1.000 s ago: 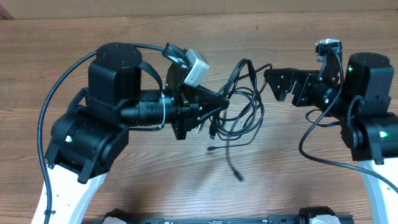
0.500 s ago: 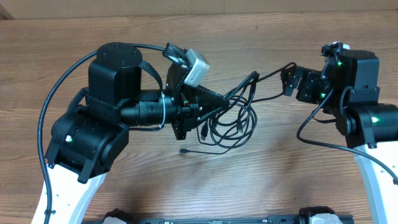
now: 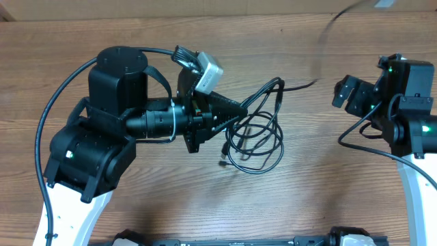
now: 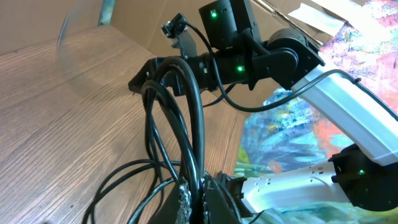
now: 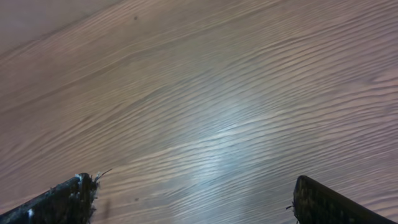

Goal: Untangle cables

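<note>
The wood-grain table (image 3: 205,41) has brown planks running side to side, bare apart from the arms and the cables (image 3: 256,140). A strip of tan cardboard (image 3: 171,8) lines its far edge, beyond the cables.

Left of the cables sits the bulky black left arm (image 3: 116,130) on its white base. Its left gripper (image 3: 240,111) points right and is clenched on the left side of the cables. In the left wrist view several black strands (image 4: 186,112) rise from between the pinched fingers (image 4: 214,202).

The cables hang from the left gripper as a loose bunch of overlapping loops above the middle of the table. One plug tip (image 3: 223,162) hangs at the bunch's lower left, and one strand (image 3: 300,85) trails off to the right.

Up and right of the cables is a pale blurred streak (image 3: 326,34), too smeared to identify.

Well right of the cables, apart from them, the right gripper (image 3: 343,93) stands spread and empty. Its wrist view shows only bare wood (image 5: 205,112) between the two fingertips (image 5: 62,200).

Beyond the table edge, in the left wrist view, lies a brightly painted sheet (image 4: 280,137).
</note>
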